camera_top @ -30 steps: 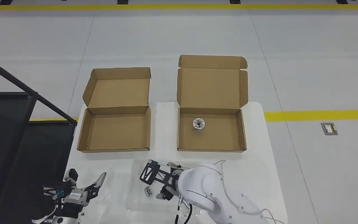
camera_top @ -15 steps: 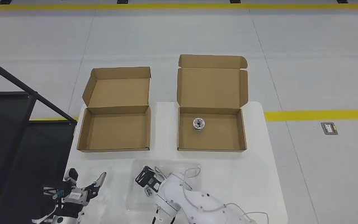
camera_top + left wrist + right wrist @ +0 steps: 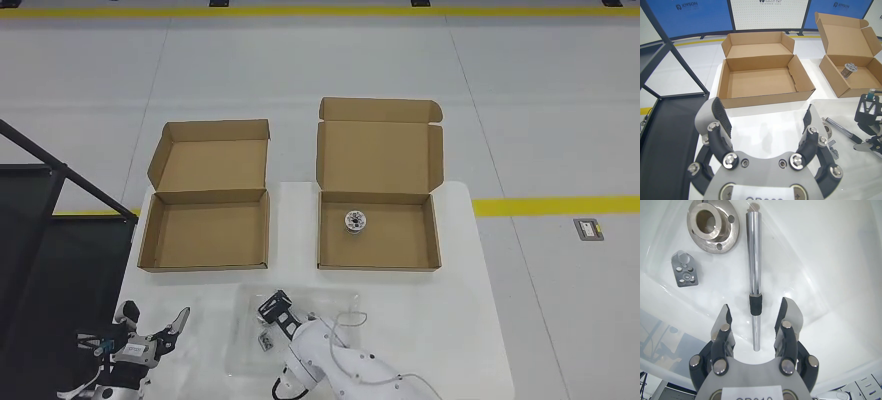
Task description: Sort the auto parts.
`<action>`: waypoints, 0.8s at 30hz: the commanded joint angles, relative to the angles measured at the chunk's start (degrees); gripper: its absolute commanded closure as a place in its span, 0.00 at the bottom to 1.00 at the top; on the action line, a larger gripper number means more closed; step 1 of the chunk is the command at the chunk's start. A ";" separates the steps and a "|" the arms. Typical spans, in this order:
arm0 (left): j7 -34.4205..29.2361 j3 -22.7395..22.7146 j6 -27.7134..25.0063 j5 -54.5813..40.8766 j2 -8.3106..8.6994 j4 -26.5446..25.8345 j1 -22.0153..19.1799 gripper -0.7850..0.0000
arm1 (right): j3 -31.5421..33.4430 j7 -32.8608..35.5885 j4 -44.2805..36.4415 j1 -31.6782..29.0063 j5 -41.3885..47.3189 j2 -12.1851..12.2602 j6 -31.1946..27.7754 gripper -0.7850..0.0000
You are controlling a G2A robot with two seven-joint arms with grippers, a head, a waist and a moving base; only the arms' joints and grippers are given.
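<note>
Over the clear plastic tray point(image 3: 829, 256), right gripper point(image 3: 755, 310) straddles the long polished steel rod point(image 3: 753, 256) with a black band lying in it.
Jaws spread, not touching; closing off-centre could roll the slick shaft away. On the left gripper point(image 3: 764, 113), jaws are spread too.

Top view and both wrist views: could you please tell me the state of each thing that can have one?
Left brown cardboard box: lid open, empty.
Right brown cardboard box: lid open, one small metal part inside.
Left hand: open, holding nothing.
Right hand: open, straddling the long chrome rod, not gripping.
Clear plastic tray: holds rod, round metal flange, small grey bracket.
</note>
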 commanded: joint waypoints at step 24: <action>0.00 0.00 0.00 0.00 0.00 0.00 0.00 0.00 | 4.47 -3.69 5.17 0.19 1.12 -1.79 -6.06 1.00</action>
